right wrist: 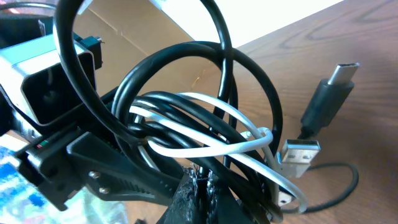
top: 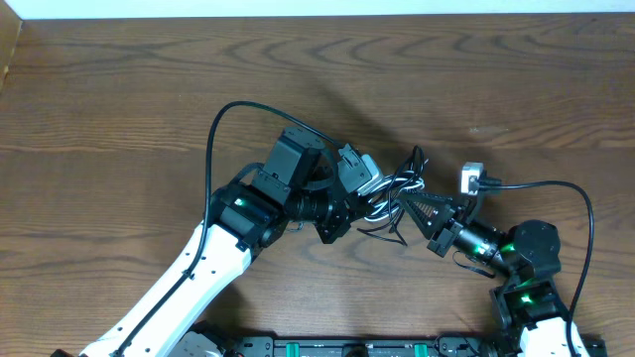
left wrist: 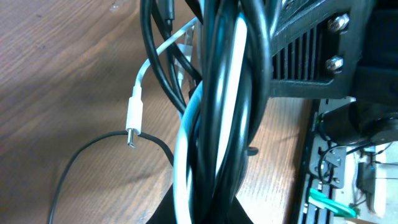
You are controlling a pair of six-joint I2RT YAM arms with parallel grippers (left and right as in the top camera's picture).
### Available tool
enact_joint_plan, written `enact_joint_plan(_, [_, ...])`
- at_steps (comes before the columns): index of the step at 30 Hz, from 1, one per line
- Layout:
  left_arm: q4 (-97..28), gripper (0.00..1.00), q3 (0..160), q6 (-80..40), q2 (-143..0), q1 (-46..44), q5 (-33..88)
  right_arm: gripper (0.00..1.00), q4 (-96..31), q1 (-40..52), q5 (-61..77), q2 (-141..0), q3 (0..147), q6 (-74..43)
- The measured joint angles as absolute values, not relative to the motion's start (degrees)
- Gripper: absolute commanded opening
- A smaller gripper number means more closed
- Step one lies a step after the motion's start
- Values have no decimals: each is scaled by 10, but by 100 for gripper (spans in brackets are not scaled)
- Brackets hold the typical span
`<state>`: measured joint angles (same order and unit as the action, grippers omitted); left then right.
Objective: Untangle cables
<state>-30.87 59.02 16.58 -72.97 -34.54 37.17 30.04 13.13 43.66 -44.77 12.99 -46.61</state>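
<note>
1. Both arms meet over the middle of the table [top: 149, 99], and the cables [top: 395, 188] sit in 1 tight clump between them. How much of it is off the wood, I cannot tell.
2. The left gripper [top: 363, 210] is pinched narrow on the clump. In its wrist view the cords run as a twisted rope straight down into the jaws.
3. The right gripper [top: 403, 205] is squeezed tight too, biting the same clump from the other side, with its tips just beside the left one's.
4. Nothing is free. The white cord [left wrist: 237, 81] winds between 2 black ones, and big black loops arch over the knot in the right wrist view.
5. There are loose ends to work with. A white plug [left wrist: 133, 115] dangles beside the rope, touching a thin black strand hanging from the clump. A silver plug [right wrist: 301, 152] and a black plug [right wrist: 329, 93] poke out to the right of the loops.
6. My read on the step: this is early work, with both grippers holding the knot and 0 of 3 cords separated.
7. The next move calls for 1 gripper to stay as anchor while the other lets go, takes 1 cord near its plug and draws it back through the loops. The white plug looks the easiest pick.
8. The risk is that pulling the whole clump from both sides would likely cinch the twist tighter.
</note>
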Motion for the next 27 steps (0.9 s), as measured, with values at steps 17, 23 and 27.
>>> enact_joint_plan(17, [-311,7,590,170,-730,-348,336,2,291,122,447,-449,129,-483])
enact_joint_plan(23, [-326,7,590,170,-730,-347,293,1,273,119,385,-449,129,-366])
enact_joint_plan(27, [-330,8,590,170,-730,-346,281,1,303,117,365,-448,130,-352])
